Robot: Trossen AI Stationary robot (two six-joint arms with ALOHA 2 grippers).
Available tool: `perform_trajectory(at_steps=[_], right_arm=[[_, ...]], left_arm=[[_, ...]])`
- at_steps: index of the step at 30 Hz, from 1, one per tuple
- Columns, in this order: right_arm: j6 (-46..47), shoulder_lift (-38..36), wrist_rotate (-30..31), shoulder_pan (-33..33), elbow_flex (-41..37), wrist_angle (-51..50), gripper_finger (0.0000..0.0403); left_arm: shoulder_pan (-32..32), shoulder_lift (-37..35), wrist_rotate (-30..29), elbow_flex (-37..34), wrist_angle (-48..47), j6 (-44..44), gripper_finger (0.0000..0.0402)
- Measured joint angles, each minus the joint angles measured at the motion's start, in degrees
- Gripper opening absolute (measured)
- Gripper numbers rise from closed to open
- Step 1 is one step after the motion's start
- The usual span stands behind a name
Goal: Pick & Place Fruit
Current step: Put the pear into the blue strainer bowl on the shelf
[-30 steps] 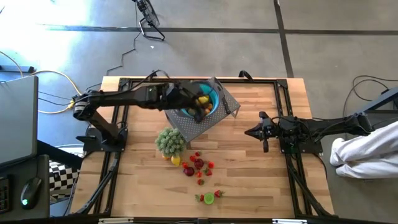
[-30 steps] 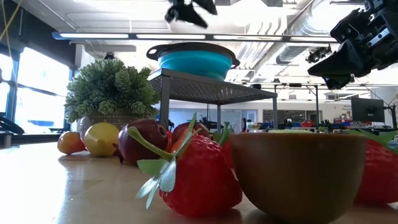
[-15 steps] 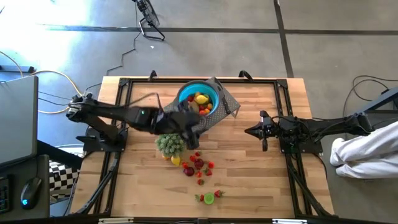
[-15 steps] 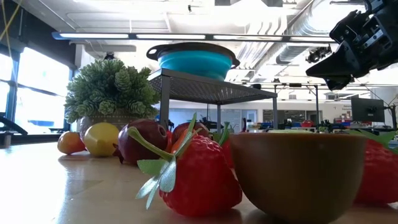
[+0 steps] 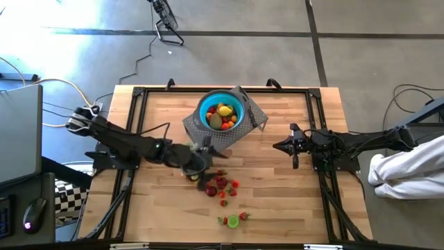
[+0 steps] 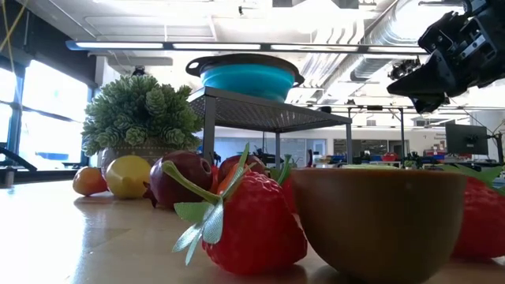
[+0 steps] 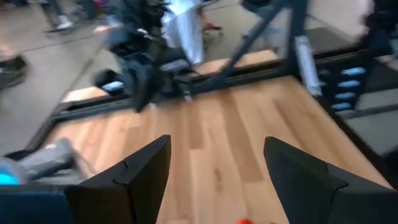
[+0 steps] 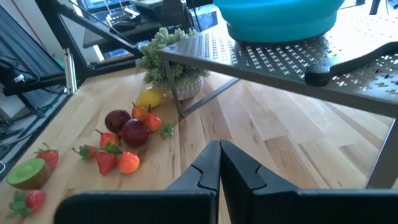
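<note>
The left claw (image 5: 206, 182) hangs high over the back edge of the fruit pile, its fingers (image 7: 134, 180) spread apart with nothing between them, which reads as a reach for the next piece; the left arm crosses over the small potted plant (image 6: 142, 118), so from above the plant is mostly hidden. The loose fruit (image 5: 220, 186) lies clustered on the wooden bench (image 5: 291, 201) just in front of the plant, strawberries, dark red plums, a lemon (image 6: 129, 175) and an orange piece, with a halved kiwi (image 5: 233, 221) and two more strawberries a little apart, nearer the front edge. The blue bowl (image 5: 222, 111) sits on a perforated metal stand (image 5: 243, 132) at the back of the bench, raised so pieces must be lifted up into it; it already holds several pieces, yellow, red and green, so the task looks partly done. The right claw (image 5: 277, 147) waits well to the side, clenched with nothing in it, facing the stand and clear of the left arm's path.
</note>
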Motion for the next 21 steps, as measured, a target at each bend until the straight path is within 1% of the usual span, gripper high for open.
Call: perform_trajectory(at_steps=[6,8,13,16,21], right_arm=[[0.00,0.21,0.08,0.00,0.00,0.36,0.0002],[0.00,0.39,0.09,0.02,0.00,0.55,0.0002],[0.00,0.75,0.08,0.01,0.00,0.16,0.0002],[0.00,0.94,0.07,0.02,0.00,0.16,0.0002],[0.00,0.98,0.09,0.00,0.00,0.27,0.0002]], left_arm=[[-1.36,-1.89,2.45,-6.78,7.38,-0.74,0.0251],[-1.92,-2.14,2.99,-8.25,6.72,-2.16,0.0251],[-2.09,-2.05,3.56,-9.38,2.02,-11.77,0.0251],[-2.05,-2.05,3.47,-9.36,1.80,-16.68,0.0251],[-2.07,-2.05,3.52,-9.36,1.34,-18.29,0.0251]])
